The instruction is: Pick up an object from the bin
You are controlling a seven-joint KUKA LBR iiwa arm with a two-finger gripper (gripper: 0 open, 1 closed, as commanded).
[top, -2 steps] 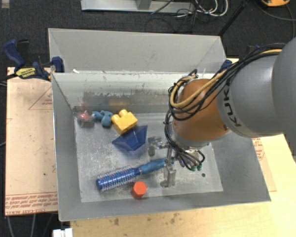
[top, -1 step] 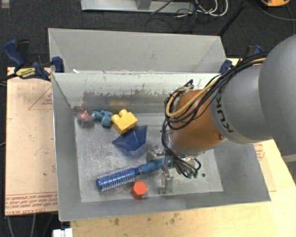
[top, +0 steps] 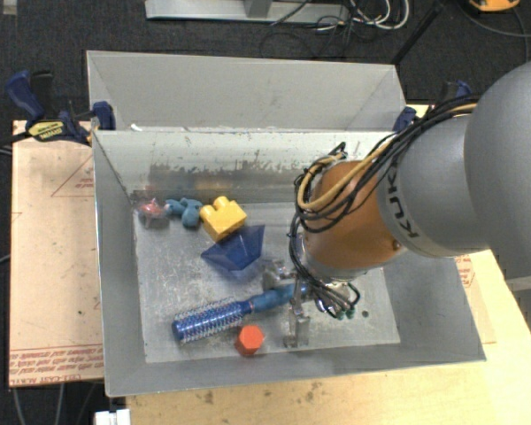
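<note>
closely beside gripper [top: 294,321]: blue hairbrush [top: 214,318] handle end; orange cap [top: 250,338] near.

In the grey metal bin [top: 115,264], a blue bristled plastic hairbrush [top: 217,317] lies just left of the jaws, handle towards them. A small orange round cap [top: 250,338] sits before the brush. Behind-left lies a blue folded sheet [top: 236,252], with a yellow plastic toy brick [top: 223,217] behind it. A light-blue toy piece [top: 184,211] and a small pinkish lump [top: 150,212] lie farthest left.

Yellow block [top: 223,217], blue wedge [top: 236,253], orange cap [top: 250,338]
</note>
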